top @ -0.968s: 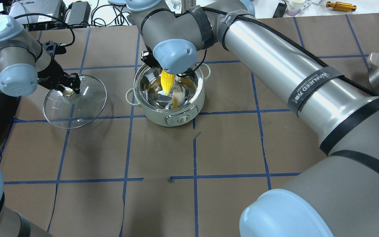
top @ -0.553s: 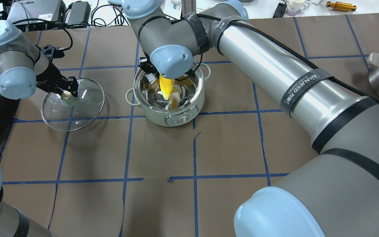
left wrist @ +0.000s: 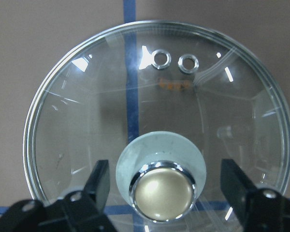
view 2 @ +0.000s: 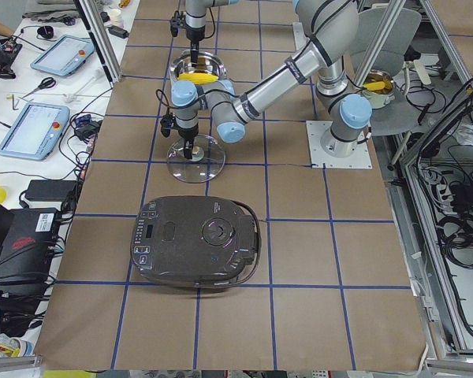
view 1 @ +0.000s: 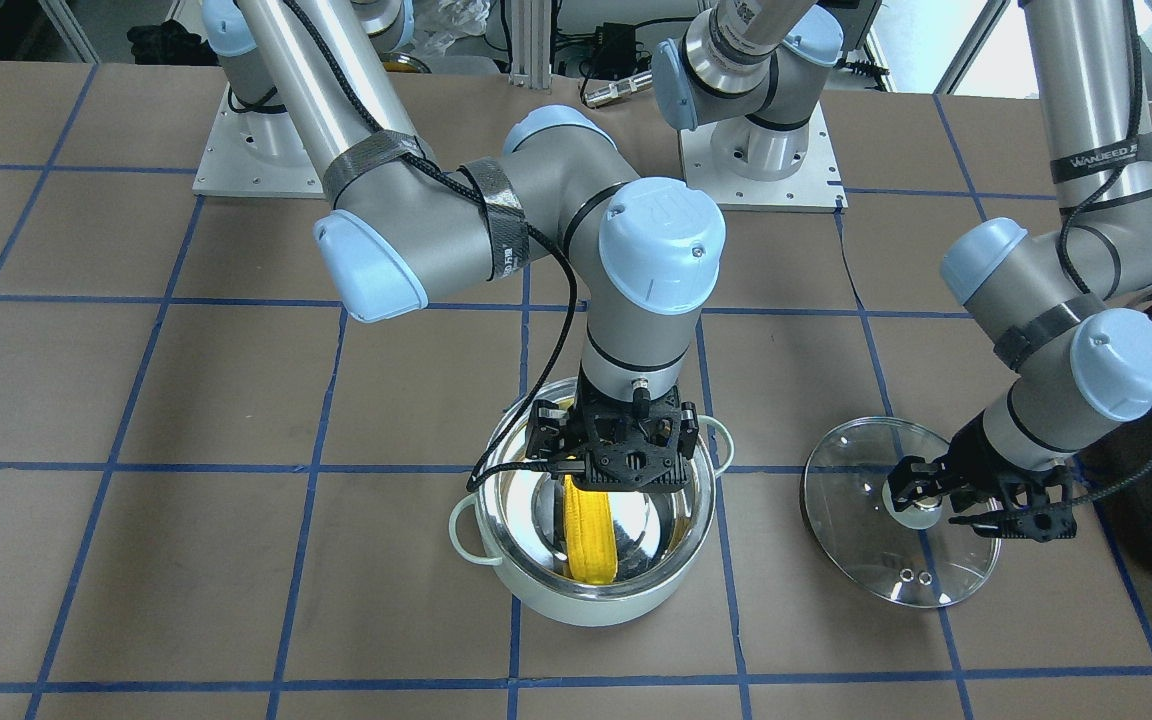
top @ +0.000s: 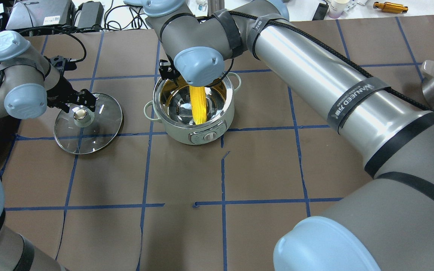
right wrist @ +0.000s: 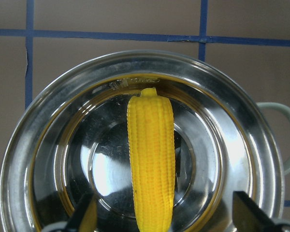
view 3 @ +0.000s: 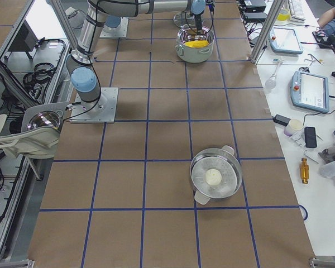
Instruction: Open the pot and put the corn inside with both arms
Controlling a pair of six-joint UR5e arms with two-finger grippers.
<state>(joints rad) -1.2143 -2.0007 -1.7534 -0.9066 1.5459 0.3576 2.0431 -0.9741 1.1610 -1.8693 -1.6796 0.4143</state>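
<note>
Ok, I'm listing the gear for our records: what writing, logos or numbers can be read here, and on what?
"WANJEED": black strap on the right arm; signs after it unreadable.
"WANJEED": strap on the left arm.
"UR": blue joint cap of the left arm.
Orange print on the glass lid: blurred.
Marks by the dial on the pot and on the black cooker: too small.

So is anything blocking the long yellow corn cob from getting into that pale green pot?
Nothing visible. The clear glass lid lies on the brown table beside the pale green pot, and the yellow corn cob lies inside its steel bowl, below the spread fingers of the right gripper.
</note>
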